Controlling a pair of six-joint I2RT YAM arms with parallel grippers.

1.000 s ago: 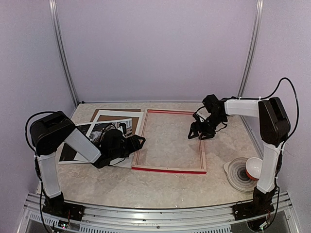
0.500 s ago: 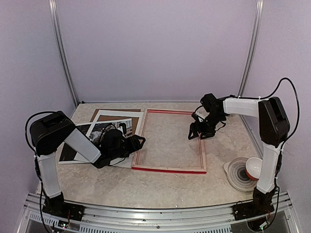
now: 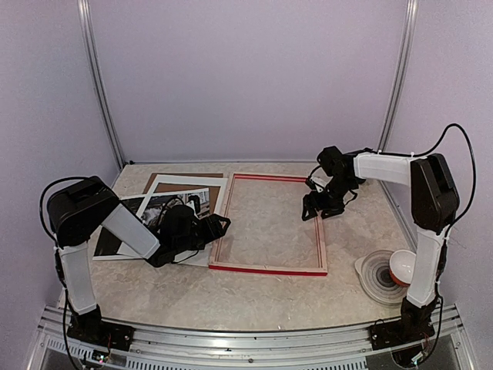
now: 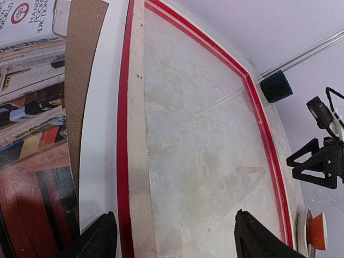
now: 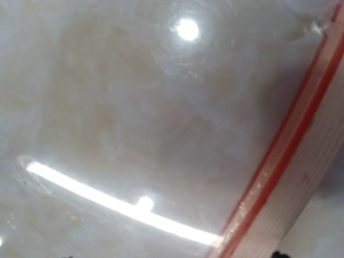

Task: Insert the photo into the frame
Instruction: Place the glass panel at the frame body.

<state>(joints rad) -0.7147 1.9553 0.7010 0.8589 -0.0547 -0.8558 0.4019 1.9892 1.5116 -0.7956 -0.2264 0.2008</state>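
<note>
1. The photo (image 3: 108, 243) lies flat on the table (image 3: 231, 297) at 9 o'clock from the frame (image 3: 266, 269), wholly outside its opening; we see a dark print with colourful book spines and a thin white edge, its middle hidden under the left arm
2. The frame lies pale wooden back up with red edges showing, and the lights glint inside it
3. We judge the step in hand to be the positioning of the frame, as nothing is loaded yet
4. The left end effector (image 3: 222, 223) hovers by the frame's 9 o'clock rail, jaws wide and empty; the right end effector (image 3: 312, 208) hangs over the 2 o'clock rail, likewise wide and empty
5. The next move calls for shifting the frame to the right, while the print stays put
</note>
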